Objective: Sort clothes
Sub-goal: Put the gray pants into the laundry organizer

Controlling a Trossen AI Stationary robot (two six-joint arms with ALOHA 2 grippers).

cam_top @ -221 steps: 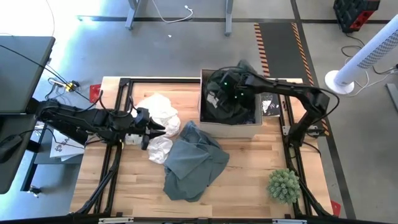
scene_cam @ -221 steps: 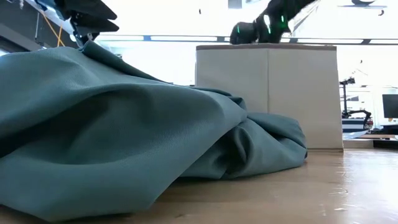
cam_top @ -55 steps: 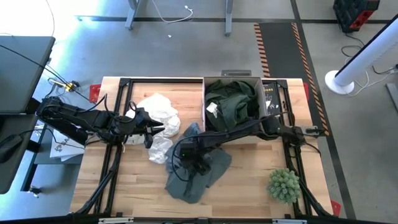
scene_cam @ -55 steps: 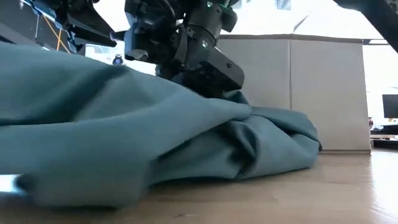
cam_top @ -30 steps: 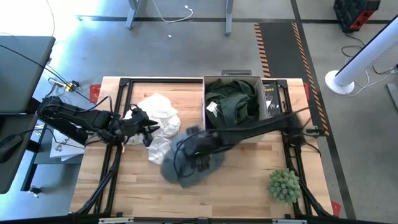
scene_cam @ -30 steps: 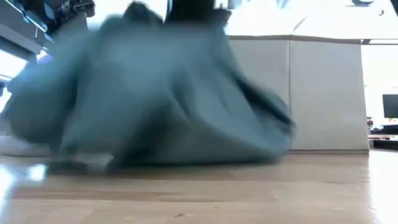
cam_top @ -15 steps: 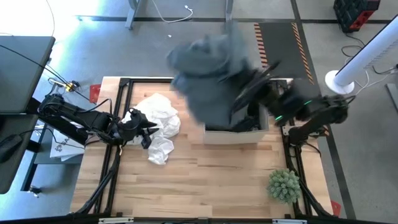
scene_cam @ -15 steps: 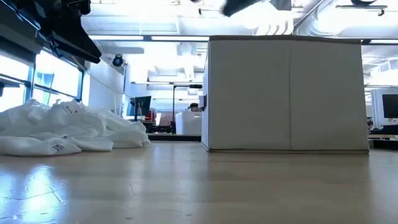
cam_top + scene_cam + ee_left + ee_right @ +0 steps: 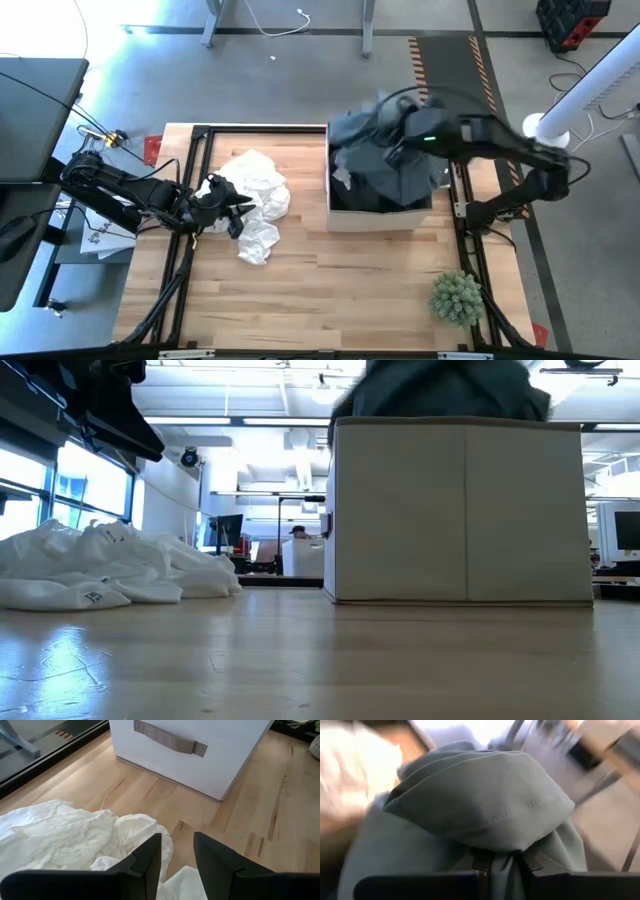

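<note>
My right gripper (image 9: pixel 398 128) is above the cardboard box (image 9: pixel 375 216) at the table's far right and is shut on the grey-green garment (image 9: pixel 385 160). The garment drapes over the box's opening and shows above the rim in the low view (image 9: pixel 440 390). The white garment (image 9: pixel 255 195) lies crumpled on the table's left half, also in the low view (image 9: pixel 100 565). My left gripper (image 9: pixel 177 865) is open well above the white garment's near part (image 9: pixel 75 840). The plaid shirt is not in view. My right gripper pinches a bunched fold of the grey-green garment (image 9: pixel 502 862) between its two fingers. Cloth bulges out beyond the fingertips (image 9: pixel 480 805). The garment hangs from the gripper into and over the box, slack. The cloth hides how many layers are held.
The box's front wall with a grey strap handle shows in the left wrist view (image 9: pixel 200 755). A green spiky plant (image 9: pixel 457 297) stands at the near right corner. Bare wood table lies between the white garment and the box and along the near edge (image 9: pixel 330 290).
My right gripper has lifted the grey-green garment clear of the table's middle, swung it high toward the far right, and come down with it over the box. The garment now drapes onto the box. The white garment has stayed in place.
</note>
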